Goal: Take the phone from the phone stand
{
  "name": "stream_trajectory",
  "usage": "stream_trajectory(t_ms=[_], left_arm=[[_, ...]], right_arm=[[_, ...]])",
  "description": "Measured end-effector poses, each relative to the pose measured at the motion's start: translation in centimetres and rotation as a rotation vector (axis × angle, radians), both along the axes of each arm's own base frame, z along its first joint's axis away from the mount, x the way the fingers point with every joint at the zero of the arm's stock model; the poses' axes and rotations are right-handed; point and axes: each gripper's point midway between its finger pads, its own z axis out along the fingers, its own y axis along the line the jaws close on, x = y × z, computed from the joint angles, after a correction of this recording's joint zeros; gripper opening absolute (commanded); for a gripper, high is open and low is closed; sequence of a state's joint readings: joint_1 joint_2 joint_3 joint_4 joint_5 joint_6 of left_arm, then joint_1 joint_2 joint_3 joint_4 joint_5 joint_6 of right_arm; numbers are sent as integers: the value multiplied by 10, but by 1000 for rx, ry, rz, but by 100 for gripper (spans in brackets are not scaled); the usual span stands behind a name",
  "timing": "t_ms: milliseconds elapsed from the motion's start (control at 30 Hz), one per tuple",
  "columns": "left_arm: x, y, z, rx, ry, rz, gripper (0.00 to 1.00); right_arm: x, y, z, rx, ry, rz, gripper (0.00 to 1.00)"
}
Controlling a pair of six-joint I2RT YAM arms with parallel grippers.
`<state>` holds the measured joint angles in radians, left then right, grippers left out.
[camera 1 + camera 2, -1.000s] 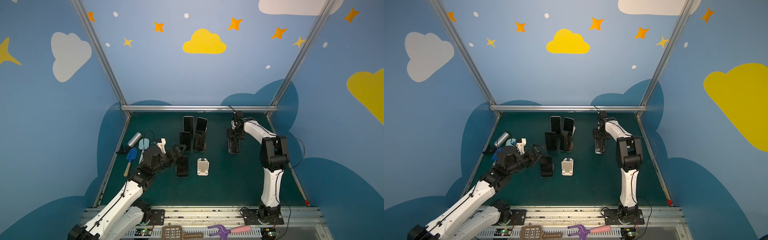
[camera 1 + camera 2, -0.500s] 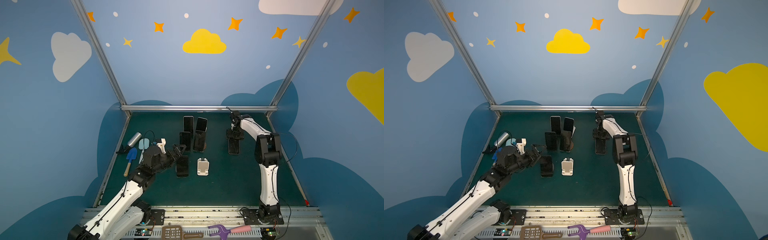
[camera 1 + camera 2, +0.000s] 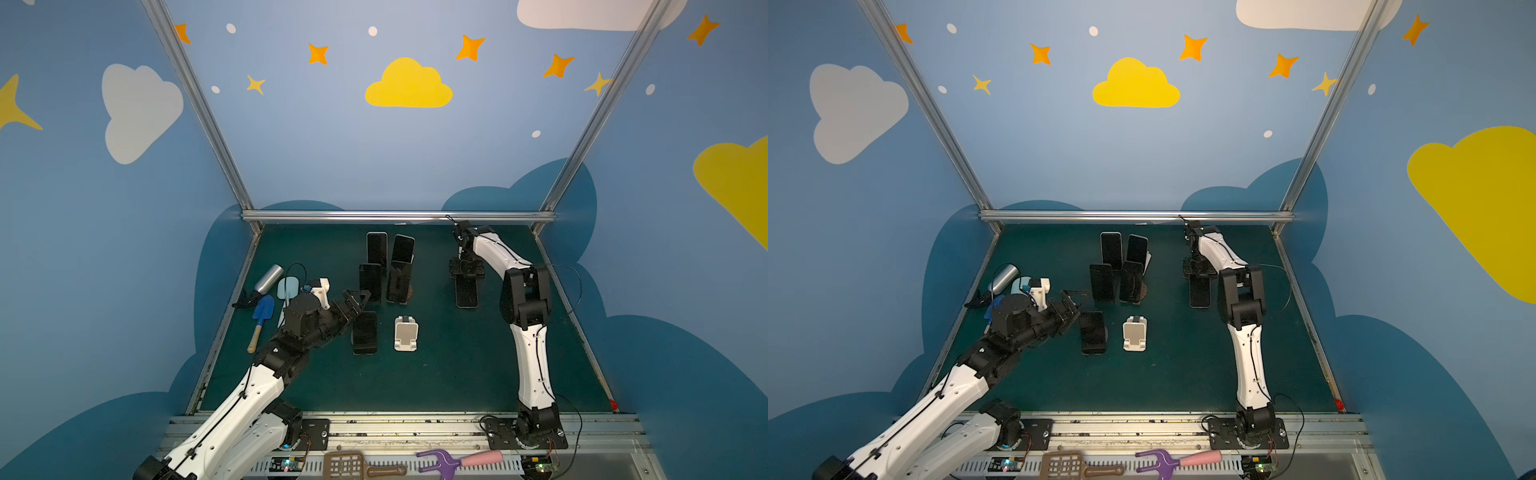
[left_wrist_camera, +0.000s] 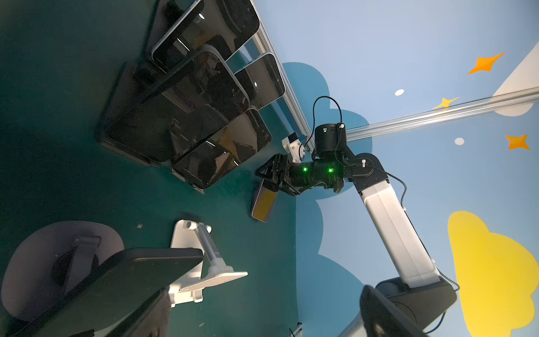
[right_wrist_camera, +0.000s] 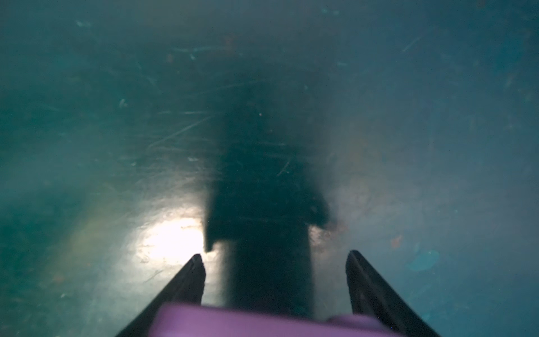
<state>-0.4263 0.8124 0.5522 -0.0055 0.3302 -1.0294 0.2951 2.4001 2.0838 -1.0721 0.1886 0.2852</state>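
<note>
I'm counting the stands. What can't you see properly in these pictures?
- Right wrist view: the purple phone is blurred and cut off by the bottom edge.
- Both top views: whatever props the five upright phones is mostly hidden behind them.
- Both top views: the right end effector is too small and dark to show its grip.

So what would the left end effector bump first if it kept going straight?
Likely the nearest standing phone, right ahead of the left end effector; it might slip just past toward the purple phone. Depth is unclear.
</note>
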Motion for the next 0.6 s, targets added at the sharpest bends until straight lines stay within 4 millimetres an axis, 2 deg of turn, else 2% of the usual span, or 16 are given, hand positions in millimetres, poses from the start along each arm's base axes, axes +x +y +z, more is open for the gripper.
stream_trajectory(t_ms=[200, 600], left_arm=[[-2, 5, -12, 11, 21, 23, 100], [-5, 7, -20, 29, 52, 29, 100]], right_arm=[[-4, 5, -3, -49, 30, 22, 63], [-6, 7, -3, -94, 69, 16, 67]])
